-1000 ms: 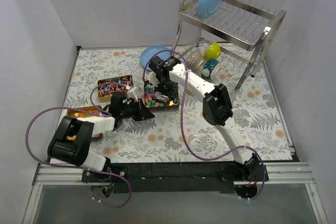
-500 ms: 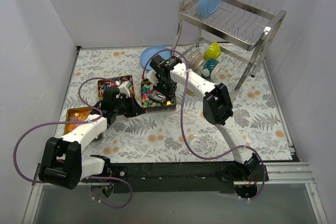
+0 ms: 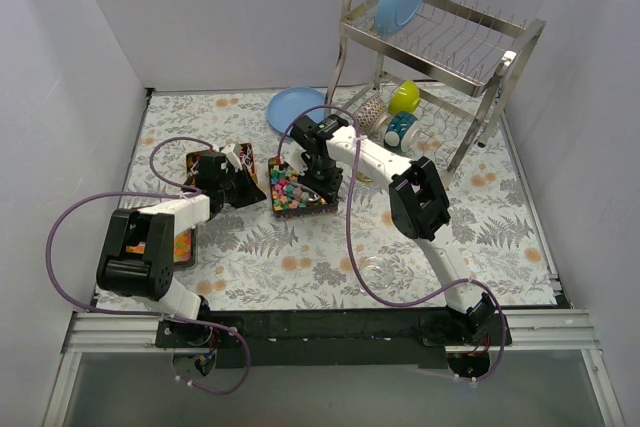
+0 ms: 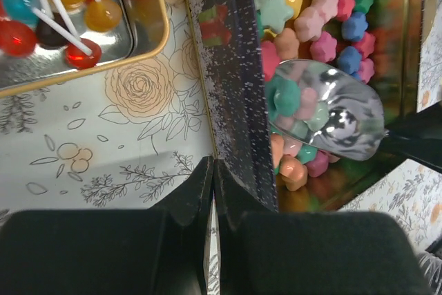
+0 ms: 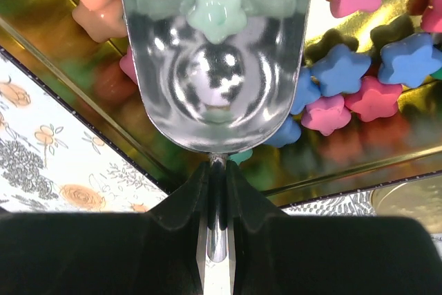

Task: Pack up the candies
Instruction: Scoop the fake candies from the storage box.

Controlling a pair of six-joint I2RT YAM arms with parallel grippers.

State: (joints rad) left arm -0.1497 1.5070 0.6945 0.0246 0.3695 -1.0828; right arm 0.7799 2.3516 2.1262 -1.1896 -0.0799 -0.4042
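Two grippers work at one dark tin (image 4: pixel 224 67). The right gripper (image 5: pixel 216 173) is closed narrow on the handle of a metal scoop (image 5: pixel 217 67). The scoop's bowl lies inside the tin among the candies (image 5: pixel 342 70) and carries a few. The left gripper (image 4: pixel 212 170), jaws pressed together and empty, is just at the tin's outer wall. A lollipop tray (image 4: pixel 41 67) sits near the tin on the surface (image 4: pixel 103 150).
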